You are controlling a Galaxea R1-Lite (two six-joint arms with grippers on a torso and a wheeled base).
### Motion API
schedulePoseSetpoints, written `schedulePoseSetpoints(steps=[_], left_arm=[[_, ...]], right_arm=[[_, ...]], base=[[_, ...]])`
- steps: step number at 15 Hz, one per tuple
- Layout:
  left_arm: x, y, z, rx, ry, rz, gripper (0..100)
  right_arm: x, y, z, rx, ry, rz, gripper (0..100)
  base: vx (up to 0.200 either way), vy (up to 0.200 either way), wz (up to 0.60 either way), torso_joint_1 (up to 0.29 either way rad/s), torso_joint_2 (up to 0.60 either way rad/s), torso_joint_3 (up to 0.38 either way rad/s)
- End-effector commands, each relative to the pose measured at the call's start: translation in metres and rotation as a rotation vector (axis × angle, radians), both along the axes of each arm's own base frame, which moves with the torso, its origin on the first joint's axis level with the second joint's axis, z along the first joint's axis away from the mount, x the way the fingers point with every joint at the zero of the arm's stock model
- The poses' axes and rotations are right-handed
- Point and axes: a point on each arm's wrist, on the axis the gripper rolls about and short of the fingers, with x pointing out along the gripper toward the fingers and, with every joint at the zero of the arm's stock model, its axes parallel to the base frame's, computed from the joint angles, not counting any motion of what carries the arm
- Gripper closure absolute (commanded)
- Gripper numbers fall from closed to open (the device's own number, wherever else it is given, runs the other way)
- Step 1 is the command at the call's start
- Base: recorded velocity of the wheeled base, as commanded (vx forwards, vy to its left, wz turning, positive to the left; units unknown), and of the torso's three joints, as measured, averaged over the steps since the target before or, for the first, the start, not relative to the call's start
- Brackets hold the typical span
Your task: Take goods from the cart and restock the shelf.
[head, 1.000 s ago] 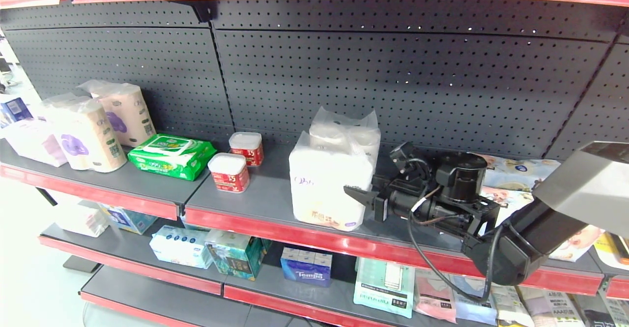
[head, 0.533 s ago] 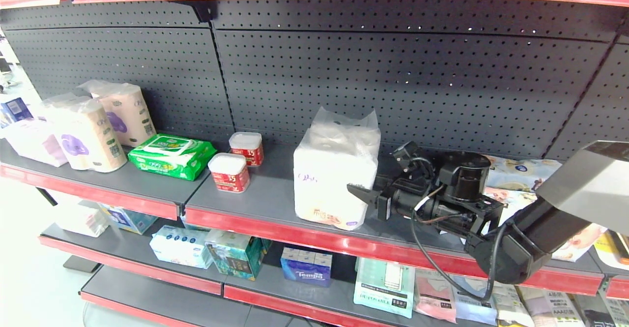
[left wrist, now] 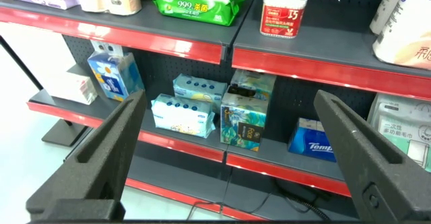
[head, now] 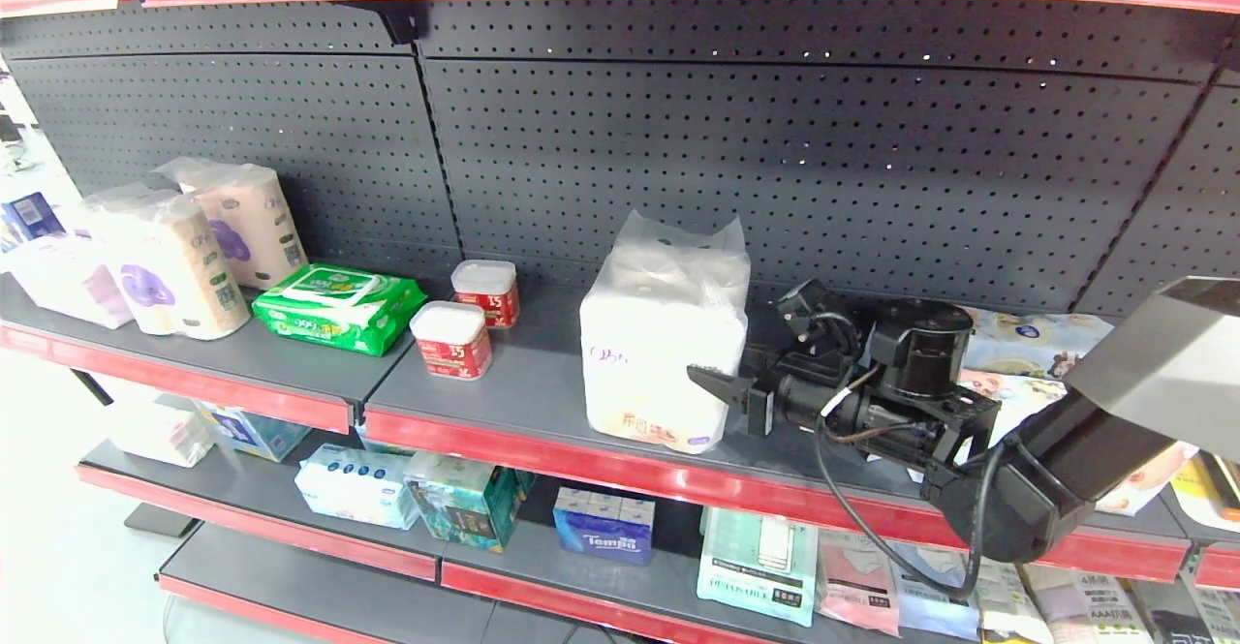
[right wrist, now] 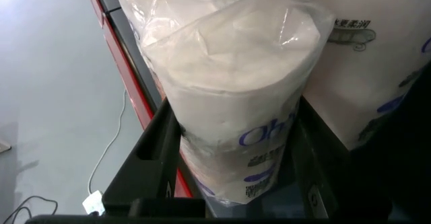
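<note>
A white plastic-wrapped toilet roll pack (head: 662, 344) stands upright on the middle shelf (head: 542, 402), near its red front edge. My right gripper (head: 719, 384) comes at it from the right, its near finger lying along the pack's front right corner. In the right wrist view the pack (right wrist: 232, 109) sits between the two black fingers (right wrist: 153, 153), which press its sides. My left gripper (left wrist: 229, 150) hangs wide open with nothing in it, low in front of the lower shelves.
Left of the pack stand two red-labelled tubs (head: 451, 338), a green wipes pack (head: 338, 307) and purple-printed roll packs (head: 170, 261). Printed flat packs (head: 1027, 339) lie behind my right arm. Tissue boxes (head: 463, 499) fill the lower shelf. Bare shelf lies between the tubs and the pack.
The white pack has shifted a little to the right. My right gripper moved slightly right with it.
</note>
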Motion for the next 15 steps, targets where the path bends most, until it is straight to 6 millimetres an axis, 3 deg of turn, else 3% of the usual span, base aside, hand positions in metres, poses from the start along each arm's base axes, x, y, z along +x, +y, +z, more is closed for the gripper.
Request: schedulePoseSetpoints(steps=[1,15], left_arm=[[0.0001,0.0,0.0001,0.0,0.0,-0.001,0],[0.0001,0.0,0.0001,0.0,0.0,-0.001,0]], right_arm=[[-0.0044,0.0022,-0.0028,-0.005,0.015,0.012,100],[-0.0085,0.0008,0.0041,-0.03,-0.027,0.019,100]], base=[[0.0,0.0,0.0,0.0,0.0,0.0],[0.0,0.0,0.0,0.0,0.0,0.0]])
